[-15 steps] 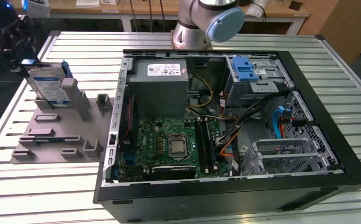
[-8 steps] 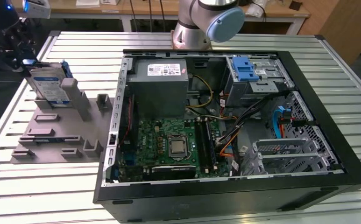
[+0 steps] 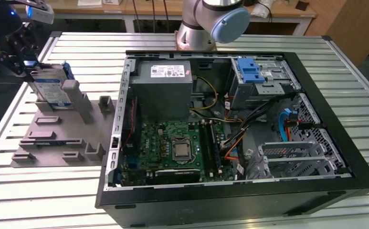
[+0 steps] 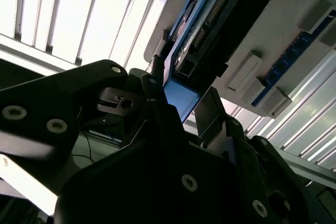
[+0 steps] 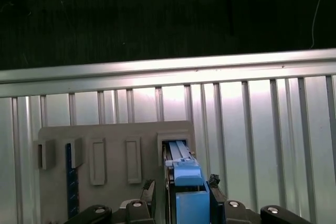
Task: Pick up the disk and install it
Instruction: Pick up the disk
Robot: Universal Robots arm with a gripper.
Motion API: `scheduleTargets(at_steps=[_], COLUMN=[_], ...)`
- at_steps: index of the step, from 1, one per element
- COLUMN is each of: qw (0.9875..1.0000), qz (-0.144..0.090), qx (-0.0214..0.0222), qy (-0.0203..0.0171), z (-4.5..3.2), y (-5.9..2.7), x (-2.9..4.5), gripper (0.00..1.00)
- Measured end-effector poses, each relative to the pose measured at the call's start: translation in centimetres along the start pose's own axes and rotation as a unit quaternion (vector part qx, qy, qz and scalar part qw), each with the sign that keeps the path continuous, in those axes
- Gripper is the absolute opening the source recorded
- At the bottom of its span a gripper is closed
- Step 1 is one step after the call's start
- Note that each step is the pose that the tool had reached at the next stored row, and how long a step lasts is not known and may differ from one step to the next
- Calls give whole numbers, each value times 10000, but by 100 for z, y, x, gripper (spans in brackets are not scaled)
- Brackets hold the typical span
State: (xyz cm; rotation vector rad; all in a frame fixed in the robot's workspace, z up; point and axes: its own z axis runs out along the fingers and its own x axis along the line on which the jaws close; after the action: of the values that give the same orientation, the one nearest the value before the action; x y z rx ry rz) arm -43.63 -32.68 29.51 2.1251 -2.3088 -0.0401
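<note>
Disk (image 3: 50,88) upright in grey holder (image 3: 76,131) slot, pincer (image 5: 181,184) astride it

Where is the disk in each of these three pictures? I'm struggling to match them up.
Exterior view: the disk stands on edge in the grey holder, at the exterior view's left.
First wrist view: the disk is seen edge-on, blue rail towards the camera, in a slot of the grey holder.
Second wrist view: the disk is close up, blue-edged, set against the grey holder.
Shared landmark: the grey holder.
</note>
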Motion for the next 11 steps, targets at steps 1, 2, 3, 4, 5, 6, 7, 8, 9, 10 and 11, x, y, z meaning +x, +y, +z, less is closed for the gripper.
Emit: scheduleTargets(at_steps=[1, 2, 3, 4, 5, 6, 7, 8, 9, 10, 11], qw=[10000, 10000, 10000, 10000, 10000, 10000, 10000, 10000, 10000, 10000, 10000], qz=[0, 0, 0, 0, 0, 0, 0, 0, 0, 0, 0], qx=[0, 0, -1, -2, -2, -1, 0, 0, 0, 0, 0], qy=[0, 0, 0, 1, 1, 0, 0, 0, 0, 1, 1], z=[13, 22, 26, 27, 28, 29, 30, 30, 30, 30, 30], y=[0, 0, 0, 0, 0, 0, 0, 0, 0, 0, 0], x=[0, 0, 0, 1, 0, 0, 0, 0, 1, 0, 1], gripper=[51, 51, 51, 51, 49, 49, 42, 42, 42, 42, 42])
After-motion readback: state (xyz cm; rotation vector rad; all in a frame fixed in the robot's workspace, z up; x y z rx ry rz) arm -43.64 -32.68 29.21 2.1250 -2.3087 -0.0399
